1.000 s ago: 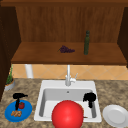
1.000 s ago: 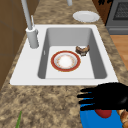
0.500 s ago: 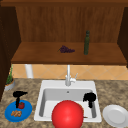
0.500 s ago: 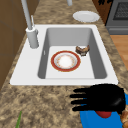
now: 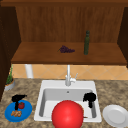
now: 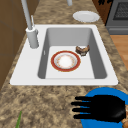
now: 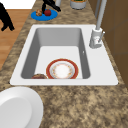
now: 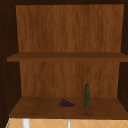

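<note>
My left hand (image 5: 18, 98) hovers over a blue plate (image 5: 26, 112) on the counter left of the sink, fingers straight. The plate carries a red apple (image 5: 21, 105) and a brown food piece (image 5: 16, 113). In the left side view the same hand (image 6: 106, 108) lies flat above the blue plate (image 6: 98, 93), fingers stretched toward the wall. In the right side view it (image 7: 48, 3) hangs above the apple (image 7: 47, 12). My right hand (image 5: 89, 98) floats by the sink's right front, fingers loosely hanging, holding nothing; it (image 7: 5, 15) shows in front of the counter.
The white sink (image 6: 27, 72) holds a red-rimmed bowl (image 6: 65, 61) and a brown pastry (image 6: 82, 49). The faucet (image 5: 68, 78) stands behind. A white plate (image 5: 116, 115) sits on the right counter. Grapes (image 5: 66, 49) and a green bottle (image 5: 86, 42) are on the shelf; a potted plant (image 5: 10, 81) stands far left.
My left hand has shifted slightly over the blue plate, its fingers reaching a bit further toward the wall. The right hand has stayed in place.
</note>
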Robot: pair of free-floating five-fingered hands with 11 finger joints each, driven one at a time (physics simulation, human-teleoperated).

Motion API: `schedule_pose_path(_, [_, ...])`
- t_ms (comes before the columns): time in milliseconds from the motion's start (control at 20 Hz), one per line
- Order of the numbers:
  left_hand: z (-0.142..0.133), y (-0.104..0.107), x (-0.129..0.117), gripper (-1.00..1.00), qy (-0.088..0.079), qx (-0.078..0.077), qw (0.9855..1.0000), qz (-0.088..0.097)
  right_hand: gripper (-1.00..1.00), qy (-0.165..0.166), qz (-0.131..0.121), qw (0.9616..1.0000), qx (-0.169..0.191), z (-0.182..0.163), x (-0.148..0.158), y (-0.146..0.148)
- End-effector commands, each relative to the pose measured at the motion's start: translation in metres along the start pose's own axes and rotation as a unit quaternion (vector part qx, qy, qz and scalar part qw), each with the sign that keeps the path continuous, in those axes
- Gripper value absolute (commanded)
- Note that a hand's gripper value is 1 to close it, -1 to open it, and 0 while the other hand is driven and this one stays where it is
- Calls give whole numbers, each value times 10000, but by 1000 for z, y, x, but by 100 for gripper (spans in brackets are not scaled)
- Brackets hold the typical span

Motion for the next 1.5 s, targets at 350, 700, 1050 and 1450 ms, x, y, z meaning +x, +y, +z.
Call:
schedule_pose_path(350, [8, -23, -36, -100, -157, -136, 9976, 658, 0, 0, 0, 10000, 0, 0, 0, 0])
schedule_pose_path(700, [12, -15, -24, 100, -434, -40, 9916, 1221, 0, 0, 0, 10000, 0, 0, 0, 0])
schedule_pose_path(1050, [17, -12, -40, 100, -397, -156, 9984, 369, 0, 0, 0, 10000, 0, 0, 0, 0])
schedule_pose_path(1450, [15, 17, -40, -100, -290, 86, 9974, -653, 0, 0, 0, 10000, 0, 0, 0, 0])
